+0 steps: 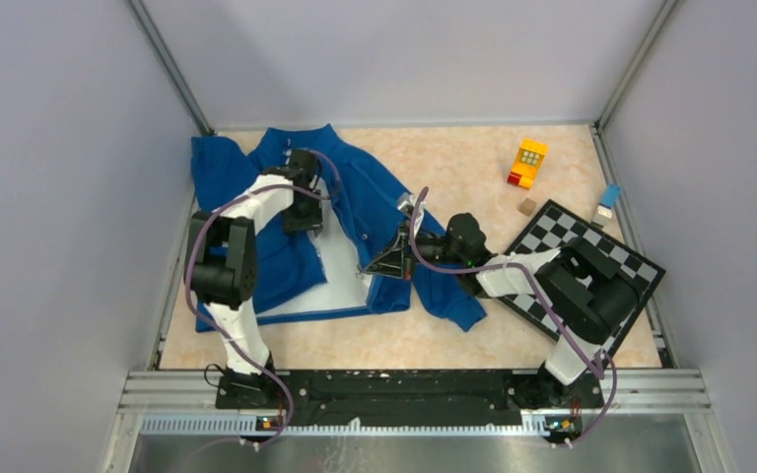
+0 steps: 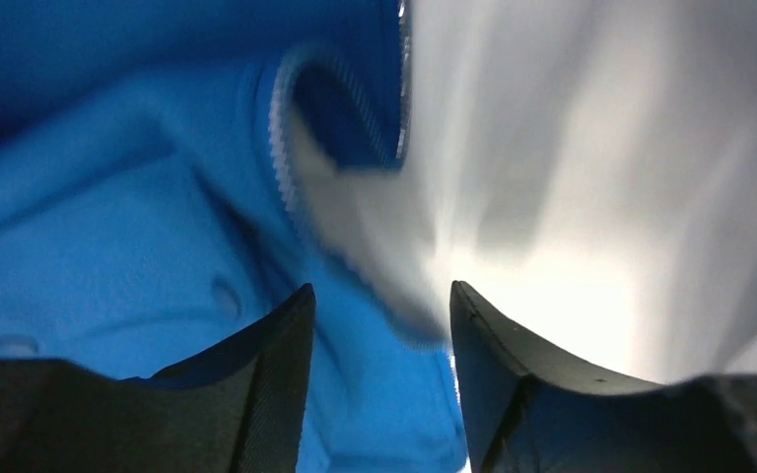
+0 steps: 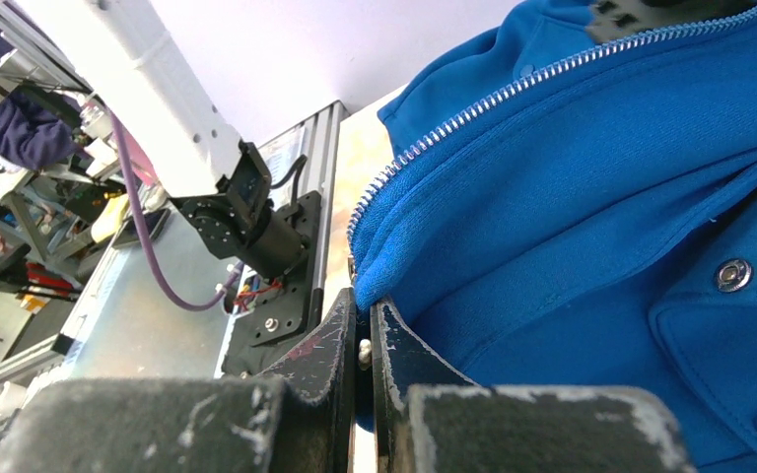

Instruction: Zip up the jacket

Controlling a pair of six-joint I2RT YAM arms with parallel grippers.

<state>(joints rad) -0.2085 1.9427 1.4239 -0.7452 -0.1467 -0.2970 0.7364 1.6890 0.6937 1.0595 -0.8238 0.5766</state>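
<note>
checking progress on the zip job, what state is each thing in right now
jacket, unzipped, spread open, pale lining showing
zipper, teeth on this side unjoined
left gripper, open over the jacket's front edge
right gripper, shut on the jacket's zipper edge

I'm running this from a robotics lab: grey panel walls (image 1: 49, 197) box in my table (image 1: 453, 158), with an aluminium rail (image 1: 158, 389) at six o'clock and a calibration checkerboard (image 1: 552, 235) at three o'clock.
</note>
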